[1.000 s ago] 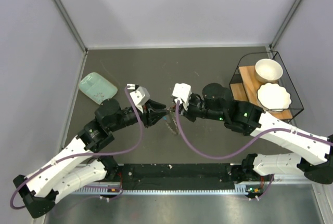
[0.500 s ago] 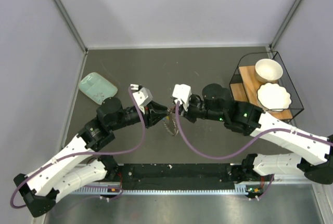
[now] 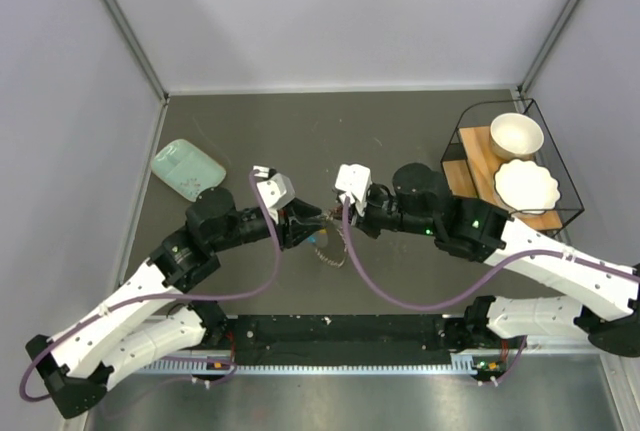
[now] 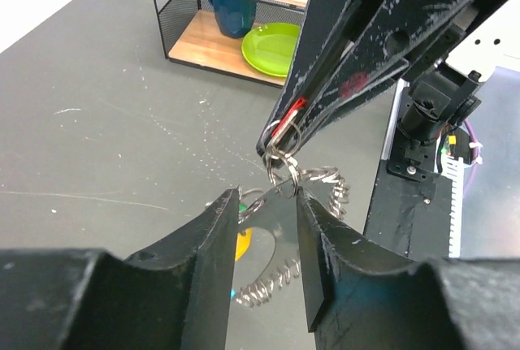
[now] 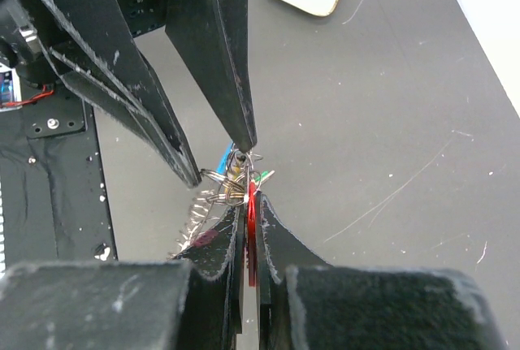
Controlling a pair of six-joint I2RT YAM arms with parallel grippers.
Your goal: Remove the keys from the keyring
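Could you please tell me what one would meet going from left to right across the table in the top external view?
mint-green flat box → left pincer → right pincer → wire rack

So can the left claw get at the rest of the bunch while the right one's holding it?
Likely yes: the right claw pinches only the red key, and the keyring hangs right between the fingers of the left claw.

Left gripper closes in on the hanging keys.
The left gripper (image 3: 312, 221) has slid a little rightward, towards the right gripper (image 3: 338, 223), and the keys (image 3: 328, 249) between them now dangle slightly lower in the overhead view.
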